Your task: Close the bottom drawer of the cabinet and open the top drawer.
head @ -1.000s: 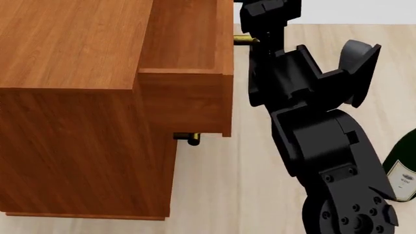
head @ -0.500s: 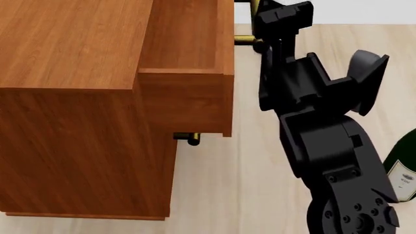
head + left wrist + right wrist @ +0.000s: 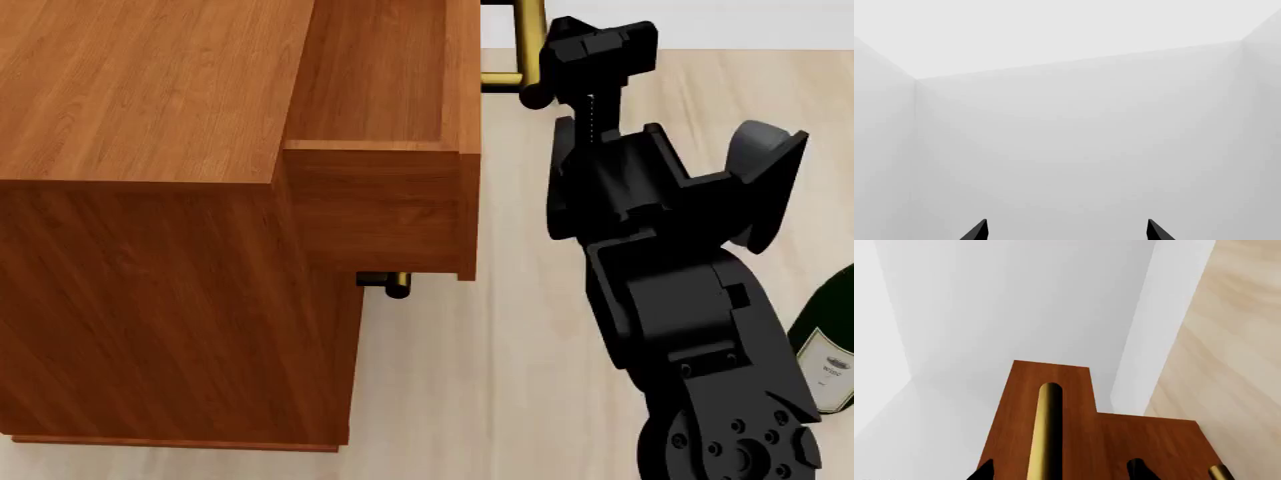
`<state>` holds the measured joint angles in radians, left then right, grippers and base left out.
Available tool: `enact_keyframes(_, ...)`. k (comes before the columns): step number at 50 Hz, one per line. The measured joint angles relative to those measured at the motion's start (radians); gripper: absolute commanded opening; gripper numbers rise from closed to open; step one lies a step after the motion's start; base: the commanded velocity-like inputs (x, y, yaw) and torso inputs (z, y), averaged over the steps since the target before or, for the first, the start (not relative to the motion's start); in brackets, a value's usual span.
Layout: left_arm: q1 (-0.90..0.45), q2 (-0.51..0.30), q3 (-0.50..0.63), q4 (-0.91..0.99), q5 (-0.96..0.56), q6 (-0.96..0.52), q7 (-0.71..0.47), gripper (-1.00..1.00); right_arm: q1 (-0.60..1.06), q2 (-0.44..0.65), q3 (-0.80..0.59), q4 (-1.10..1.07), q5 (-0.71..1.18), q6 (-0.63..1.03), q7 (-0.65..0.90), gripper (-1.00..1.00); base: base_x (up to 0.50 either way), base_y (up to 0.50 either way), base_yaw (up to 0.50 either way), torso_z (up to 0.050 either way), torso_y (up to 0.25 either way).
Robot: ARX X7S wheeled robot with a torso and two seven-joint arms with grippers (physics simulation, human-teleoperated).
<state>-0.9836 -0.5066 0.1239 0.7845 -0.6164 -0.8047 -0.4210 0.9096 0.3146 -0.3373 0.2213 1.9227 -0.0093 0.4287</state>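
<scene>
The reddish-brown cabinet (image 3: 147, 200) fills the left of the head view. Its top drawer (image 3: 387, 70) stands pulled out, with the brass bar handle (image 3: 529, 40) on its front. My right gripper (image 3: 567, 50) is just beside that handle, on the side away from the cabinet. In the right wrist view the handle (image 3: 1045, 435) runs between the spread fingers of the right gripper (image 3: 1061, 471), which is open. A brass handle end (image 3: 390, 285) pokes out below; the bottom drawer itself is hidden. My left gripper (image 3: 1065, 232) is open, facing blank white walls.
A green wine bottle (image 3: 830, 345) with a white label stands on the pale wood floor at the right edge, close to my right arm's forearm. Another brass handle tip (image 3: 1219, 472) shows on the lower cabinet front.
My right arm has drawn back from the cabinet, to the right in the head view, uncovering the top drawer's handle. The drawer has not moved.
</scene>
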Motion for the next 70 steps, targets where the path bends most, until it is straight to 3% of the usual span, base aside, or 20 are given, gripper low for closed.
enact_keyframes(18, -0.009, -0.001, 0.002, 0.002, -0.010, -0.004, -0.006, 1.00, 0.007, 0.030, 0.012, -0.082, -0.035, -0.030, 0.049, 1.00, 0.00, 0.00, 0.00, 0.000, 0.000)
enact_keyframes(35, -0.014, -0.002, 0.007, 0.004, -0.016, -0.005, -0.012, 1.00, 0.038, 0.115, -0.024, -0.178, -0.188, -0.048, 0.153, 1.00, 0.00, 0.00, 0.00, 0.000, 0.000)
enact_keyframes(53, 0.002, -0.001, 0.015, 0.000, -0.011, 0.014, -0.013, 1.00, 0.140, 0.234, -0.137, -0.234, -0.358, 0.070, 0.259, 1.00, 0.00, 0.00, 0.00, 0.001, 0.000)
enact_keyframes(70, 0.018, 0.001, 0.018, -0.007, -0.009, 0.035, -0.011, 1.00, 0.298, 0.306, -0.271, -0.240, -0.442, 0.284, 0.290, 1.00, 0.00, 0.00, 0.00, 0.000, 0.000)
